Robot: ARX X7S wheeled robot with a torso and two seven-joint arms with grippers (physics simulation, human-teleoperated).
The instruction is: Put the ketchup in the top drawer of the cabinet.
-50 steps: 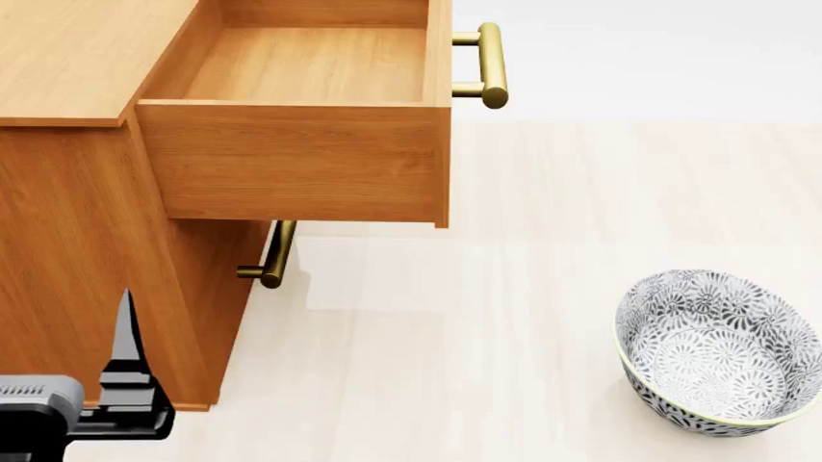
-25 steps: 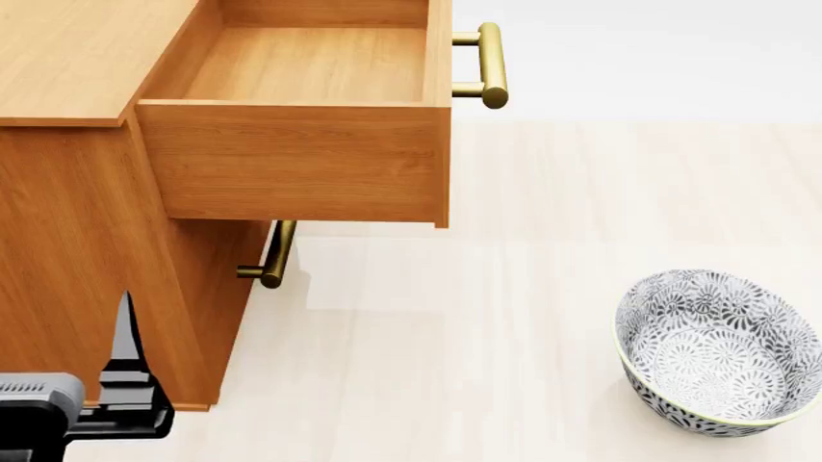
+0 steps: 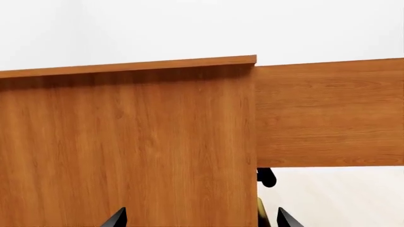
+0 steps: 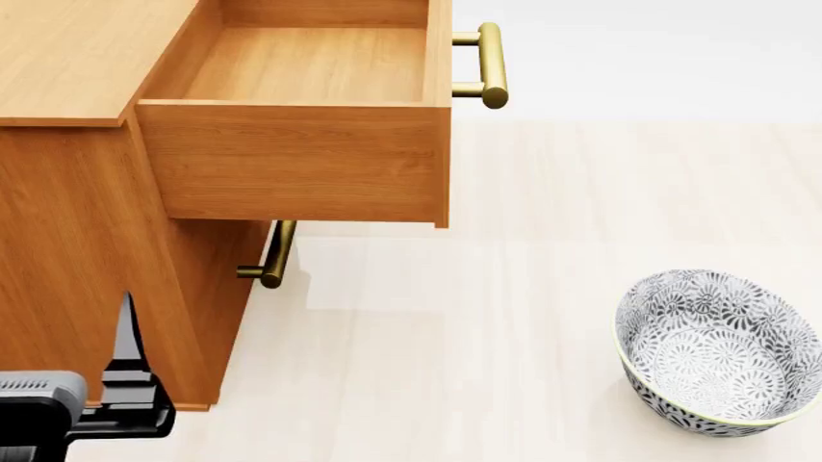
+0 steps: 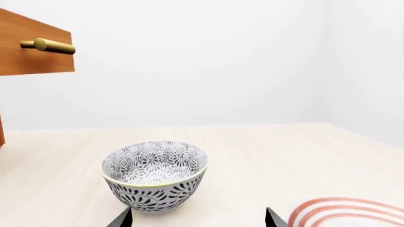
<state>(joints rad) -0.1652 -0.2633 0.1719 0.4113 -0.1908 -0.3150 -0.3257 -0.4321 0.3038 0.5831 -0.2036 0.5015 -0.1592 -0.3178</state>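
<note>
The ketchup is out of view in every frame. The cabinet (image 4: 77,67) fills the left of the head view. Its top drawer (image 4: 295,164) is pulled out, showing an empty wooden inside and its brass handle (image 4: 492,65). My left gripper (image 3: 200,220) is open beside the cabinet's side panel (image 3: 126,142), low and close to it, with nothing between its fingers (image 4: 129,332). The drawer's side (image 3: 328,113) juts out past the panel. My right gripper (image 5: 198,220) is open and empty, low over the floor just in front of the grey patterned bowl (image 5: 154,175).
The bowl (image 4: 719,351) stands at the right on the pale surface. The lower drawer is closed, its brass handle (image 4: 273,255) under the pulled-out drawer. A plate with red rings (image 5: 347,213) lies beside the right gripper. The drawer handle (image 5: 54,46) shows high above.
The left gripper has shifted by a few pixels in the head view. The drawer, cabinet and bowl have not moved.
</note>
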